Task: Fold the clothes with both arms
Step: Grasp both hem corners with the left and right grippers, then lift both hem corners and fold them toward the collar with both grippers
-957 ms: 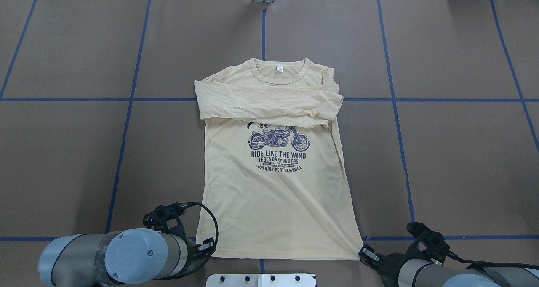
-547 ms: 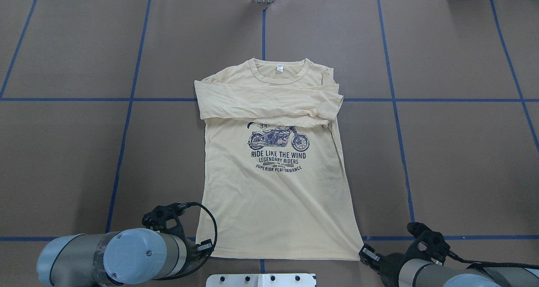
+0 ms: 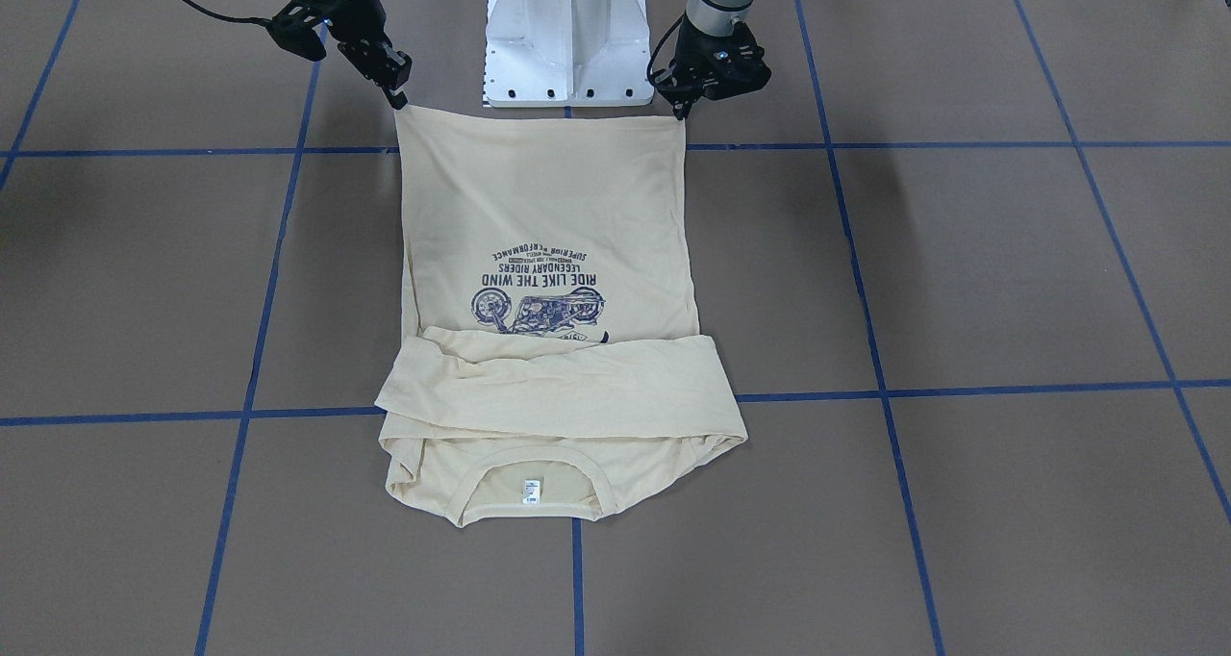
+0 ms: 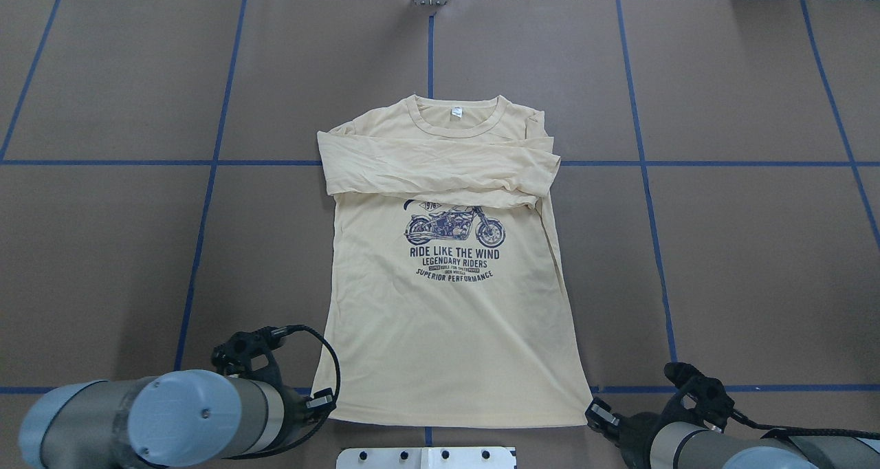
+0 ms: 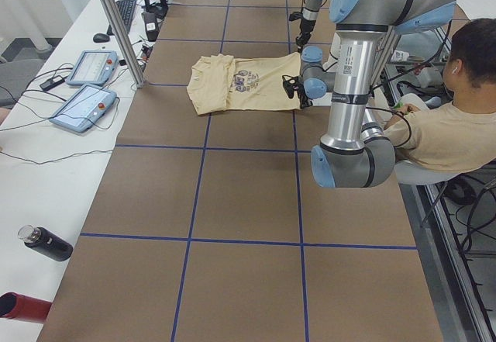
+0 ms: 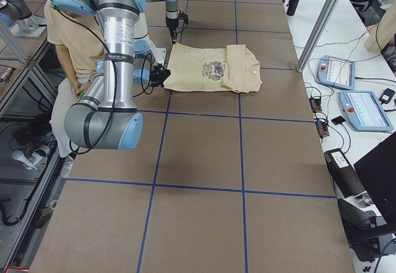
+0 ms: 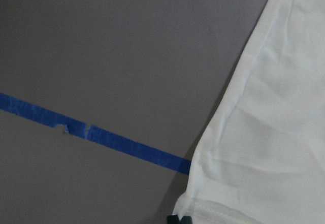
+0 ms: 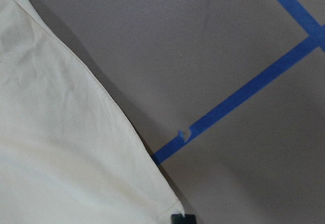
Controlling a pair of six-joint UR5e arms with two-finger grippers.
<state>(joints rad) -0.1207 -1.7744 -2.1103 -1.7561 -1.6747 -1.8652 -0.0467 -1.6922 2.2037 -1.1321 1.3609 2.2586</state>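
The cream-yellow shirt (image 4: 447, 318) lies flat and print-up on the brown table, collar at the far end, both sleeves folded across the chest (image 3: 558, 382). My left gripper (image 4: 322, 404) is shut on the hem's left corner, which shows in the front view on the right (image 3: 681, 110). My right gripper (image 4: 592, 414) is shut on the other hem corner (image 3: 397, 98). The hem runs taut and straight between them. Each wrist view shows a hem corner of the shirt (image 7: 264, 132) (image 8: 66, 158) ending at a dark fingertip (image 7: 179, 219) (image 8: 182, 218).
The white pedestal base (image 3: 565, 31) stands just behind the hem. Blue tape lines (image 4: 206, 180) grid the table. A person (image 5: 442, 125) sits behind the robot. Control tablets (image 5: 85, 86), a pole (image 5: 116, 24) and a dark bottle (image 5: 46, 243) line the far side bench.
My left gripper has shut on the hem's left corner and risen slightly. The right arm and the rest of the shirt have not moved.
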